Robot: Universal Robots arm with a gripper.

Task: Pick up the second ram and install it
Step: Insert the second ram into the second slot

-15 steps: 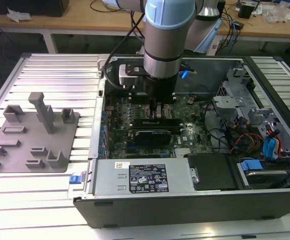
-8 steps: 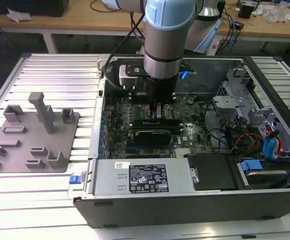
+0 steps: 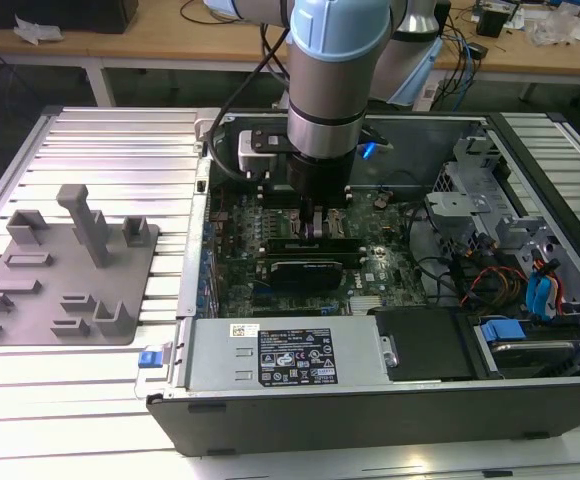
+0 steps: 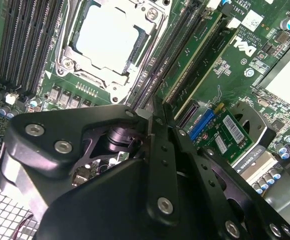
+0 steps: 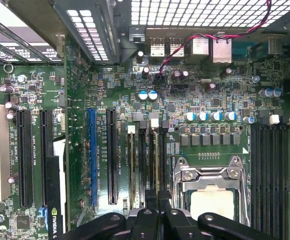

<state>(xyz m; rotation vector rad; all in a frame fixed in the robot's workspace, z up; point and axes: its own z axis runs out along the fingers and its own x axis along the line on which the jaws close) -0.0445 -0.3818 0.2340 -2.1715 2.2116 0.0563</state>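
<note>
My gripper [image 3: 316, 228] reaches down into the open computer case [image 3: 200, 300], over the memory slots beside the CPU socket [image 4: 107, 40]. In both wrist views its black fingers are pressed together at the tips [image 4: 151, 122] [image 5: 158, 212]. The second ram [image 4: 197, 50] is a thin green stick standing edge-up in a black slot. It runs straight in under the fingertips, which seem to pinch its top edge. Another green stick stands in a slot right beside it. White slot latches [image 5: 154, 122] mark the far ends of the slots.
A grey plastic tray [image 3: 65, 290] with upright blocks lies on the slatted table at the exterior view's left. Inside the case are a black graphics card [image 3: 310, 268], the power supply [image 3: 290, 350], a drive cage [image 3: 470, 210] and loose cables [image 3: 490, 280].
</note>
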